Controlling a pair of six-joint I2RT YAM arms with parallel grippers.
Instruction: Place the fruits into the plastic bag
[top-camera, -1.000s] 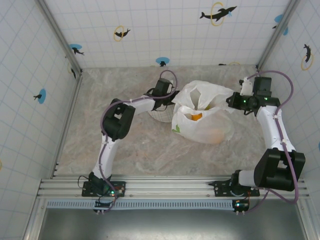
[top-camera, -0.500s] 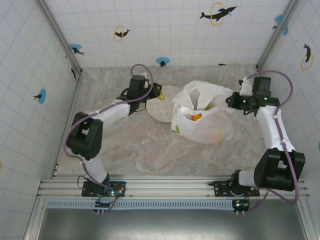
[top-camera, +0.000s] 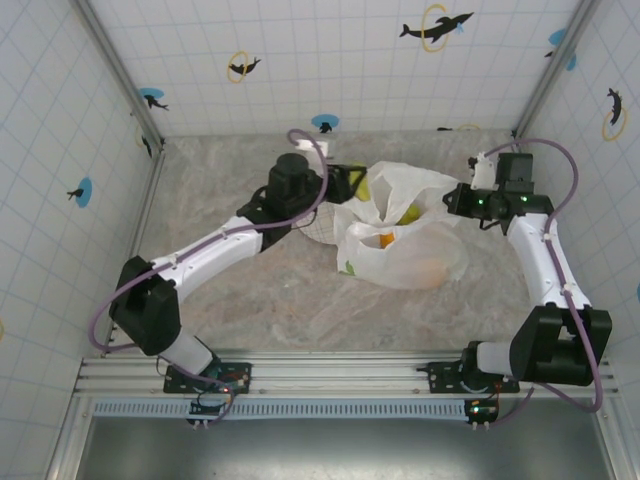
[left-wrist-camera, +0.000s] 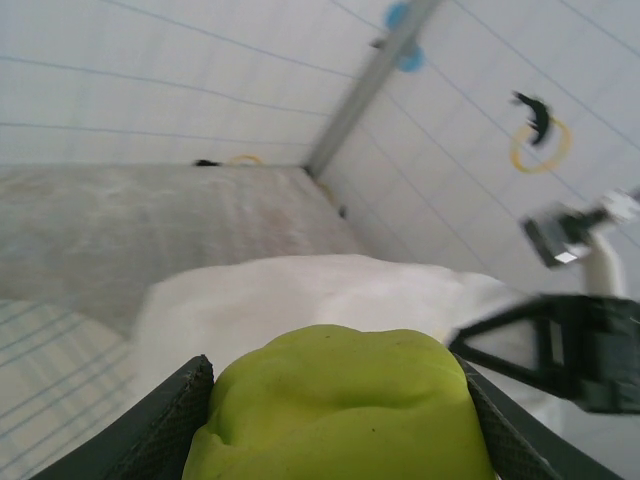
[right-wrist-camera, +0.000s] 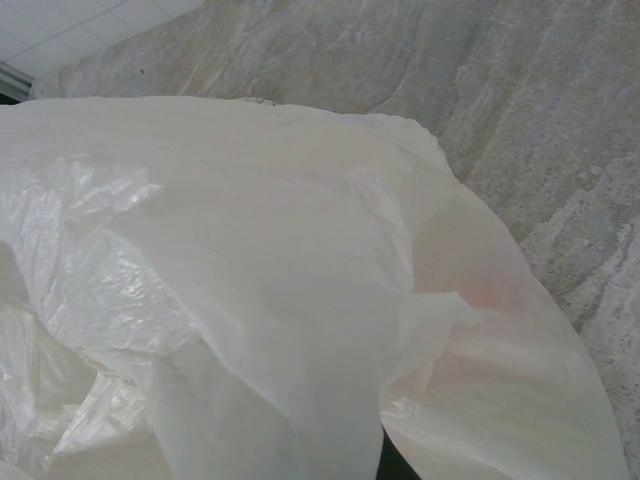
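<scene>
Left arm has swung right since half a second ago: the left pincer (top-camera: 352, 186) is off the flat white round plate (top-camera: 318, 231) and now up at the bag's left rim. It's clenched on a glossy yellow-green toy fruit (left-wrist-camera: 335, 410), which sits between its dark fingers (left-wrist-camera: 165, 425) in the left wrist view.

The large crinkly translucent white plastic bag (top-camera: 400, 250) lies on the marbled grey counter (top-camera: 250, 290), just right of and below that pincer, mouth open.

Inside the bag:
- a small orange fruit (top-camera: 386, 240), below-right of the left pincer
- a yellow fruit (top-camera: 410, 213), nearer the right pincer
- an orange blur (top-camera: 432, 272) showing through the bag wall, below the right pincer

The right pincer (top-camera: 456, 200) has shifted slightly left and is grasping the bag's right rim. In the right wrist view, film drapes over its fingers.
</scene>
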